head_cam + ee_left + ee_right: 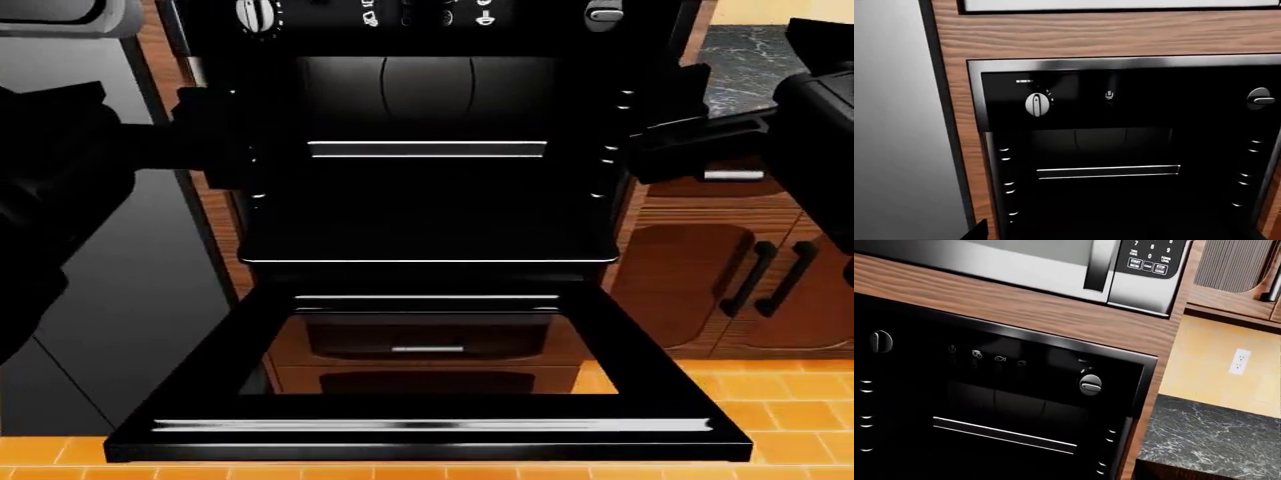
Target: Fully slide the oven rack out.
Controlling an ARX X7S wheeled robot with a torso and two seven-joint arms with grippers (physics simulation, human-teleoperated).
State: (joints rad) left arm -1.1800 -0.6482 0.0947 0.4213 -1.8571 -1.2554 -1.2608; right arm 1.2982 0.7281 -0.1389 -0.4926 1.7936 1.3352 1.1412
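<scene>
Door [427, 425] of the oven lies folded down flat nearest the robot, so the approach step is in hand. Beyond it, the left gripper [220, 150] and right gripper [654, 135] hang beside the cavity's mouth, touching nothing; whether their jaws are parted I cannot tell. The oven rack [427, 149] reaches forward to the cavity's mouth; next, one gripper must reach in and clasp its front edge.

The oven rack [427, 149] is black with a thin shiny front edge, the oven door [427, 436] is glossy black, its surround [1054, 40] grained brown wood, the countertop [1214, 440] veined dark stone.
</scene>
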